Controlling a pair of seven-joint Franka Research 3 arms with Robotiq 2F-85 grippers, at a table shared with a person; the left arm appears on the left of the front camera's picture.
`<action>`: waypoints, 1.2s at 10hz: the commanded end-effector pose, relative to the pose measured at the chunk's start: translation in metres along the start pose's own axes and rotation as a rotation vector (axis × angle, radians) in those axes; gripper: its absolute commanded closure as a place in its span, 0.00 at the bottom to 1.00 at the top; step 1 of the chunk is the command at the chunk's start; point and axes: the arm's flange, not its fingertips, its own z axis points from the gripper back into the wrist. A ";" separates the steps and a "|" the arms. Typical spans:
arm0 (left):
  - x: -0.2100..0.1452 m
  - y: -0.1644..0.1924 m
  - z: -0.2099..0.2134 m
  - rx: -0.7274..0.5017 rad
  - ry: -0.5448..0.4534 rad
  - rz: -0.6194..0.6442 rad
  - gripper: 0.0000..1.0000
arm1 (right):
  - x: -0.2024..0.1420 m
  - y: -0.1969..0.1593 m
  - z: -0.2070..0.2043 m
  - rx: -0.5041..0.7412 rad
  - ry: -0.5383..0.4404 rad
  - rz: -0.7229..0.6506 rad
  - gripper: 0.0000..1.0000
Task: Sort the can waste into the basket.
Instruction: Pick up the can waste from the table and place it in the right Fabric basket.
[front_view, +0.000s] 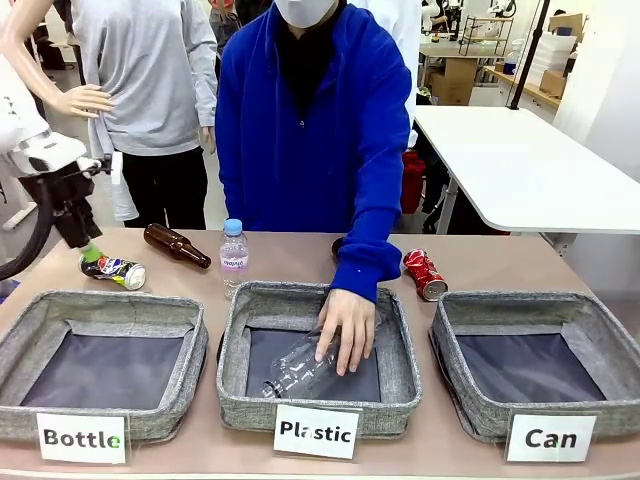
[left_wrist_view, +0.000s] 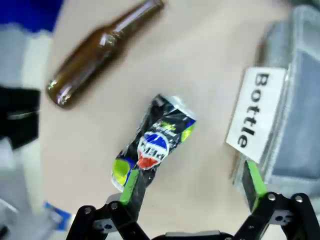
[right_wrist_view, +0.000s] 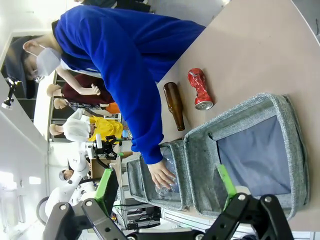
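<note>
My left gripper (left_wrist_view: 192, 185) stands wide apart with nothing clamped. In the left wrist view its green-padded fingers (left_wrist_view: 131, 186) rise from the bottom edge. The pad on the picture's left is at the lower end of the black-blue can (left_wrist_view: 155, 142), and I cannot tell if it touches. That can is dented thin metal, glossy, with white and green print, and it lies on its side on the smooth tan table (left_wrist_view: 200, 60). In the front view it lies at the left (front_view: 113, 271), behind the grey woven basket labelled "Bottle" (front_view: 100, 303). A brown glass bottle (front_view: 177, 245) lies just to its right, and an upright clear plastic bottle (front_view: 233, 255) with a blue cap stands next to that.

My right gripper (right_wrist_view: 166, 182) is also spread wide and empty. It is held off to the side of the Can basket (right_wrist_view: 295, 150), a rectangular tray of coarse grey fabric with dark lining. The red can (right_wrist_view: 200, 90), crumpled at the waist, lies on the table just beyond the basket's far rim, with a second brown bottle (right_wrist_view: 174, 105) beside it. In the front view the red can (front_view: 425, 274) sits right of centre, behind the Can basket (front_view: 520, 298) at lower right.

The person's hand (front_view: 347, 325) presses a crushed clear bottle (front_view: 295, 372) in the middle "Plastic" basket (front_view: 232, 360).
</note>
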 end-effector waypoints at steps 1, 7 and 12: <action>-0.003 0.001 0.001 -0.104 0.039 -0.817 0.00 | 0.003 0.002 0.000 0.028 -0.010 0.007 0.00; 0.012 0.000 0.001 -0.010 0.005 -0.496 0.00 | 0.003 0.002 0.000 0.028 -0.010 0.007 0.00; 0.004 0.029 -0.050 0.012 0.065 -0.484 0.00 | 0.003 0.002 0.000 0.028 -0.010 0.007 0.00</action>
